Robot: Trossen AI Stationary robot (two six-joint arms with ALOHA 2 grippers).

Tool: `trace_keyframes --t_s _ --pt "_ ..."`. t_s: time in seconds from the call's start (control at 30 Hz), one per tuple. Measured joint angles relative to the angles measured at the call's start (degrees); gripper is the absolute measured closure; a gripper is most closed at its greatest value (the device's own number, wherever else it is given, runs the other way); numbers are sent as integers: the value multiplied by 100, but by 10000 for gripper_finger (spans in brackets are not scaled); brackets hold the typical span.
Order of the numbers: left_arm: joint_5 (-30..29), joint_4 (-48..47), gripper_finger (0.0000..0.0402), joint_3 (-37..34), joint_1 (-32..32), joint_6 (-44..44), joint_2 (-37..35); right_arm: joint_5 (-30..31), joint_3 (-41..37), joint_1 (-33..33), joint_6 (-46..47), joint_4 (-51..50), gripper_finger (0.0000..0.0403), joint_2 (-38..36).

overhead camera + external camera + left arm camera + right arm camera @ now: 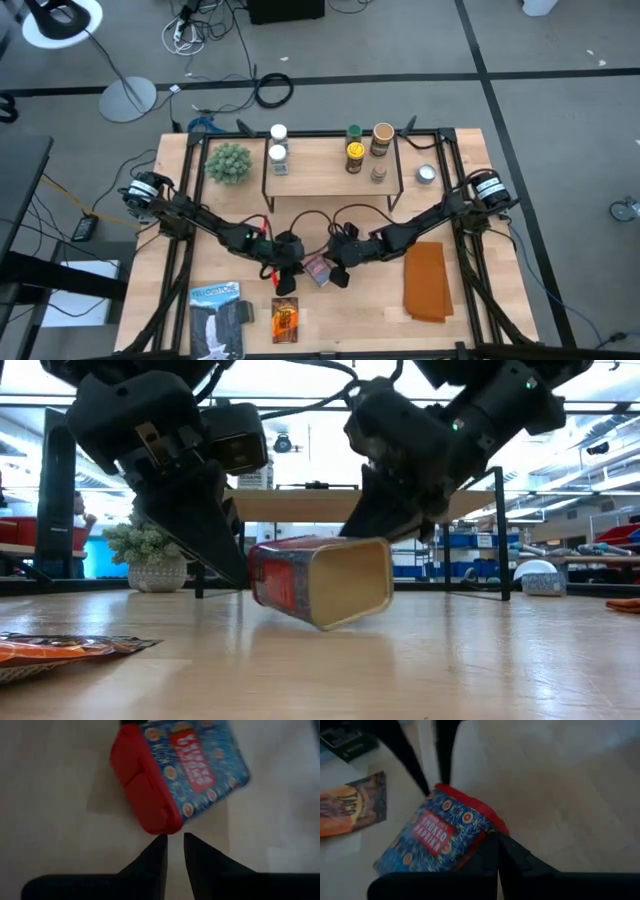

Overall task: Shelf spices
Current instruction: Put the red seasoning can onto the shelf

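Both grippers meet the tilted red box: left gripper slightly parted at its lid, right gripper shut against its edge. The high view shows the shelf at 12 o'clock.

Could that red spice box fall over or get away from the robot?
Maybe. The red box sits tilted on one edge, propped between the left gripper and the shut right gripper, neither clearly clamping it. It could tip flat, or skid toward the orange packet nearby.
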Motion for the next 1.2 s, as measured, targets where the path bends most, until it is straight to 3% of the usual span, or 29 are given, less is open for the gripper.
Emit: trace_keyframes --t_s 0.2,0.57,1.2 --pt "-467 -1299 333 558 10 158 0 -26 2 73 -59 -11 403 -202" --pt "-915 -2077 333 1123 -91 448 0 561 2 365 -190 -135 403 -304" --pt "-1444 -2267 333 1292 -165 555 -9 1061 2 547 -347 -142 403 -335"
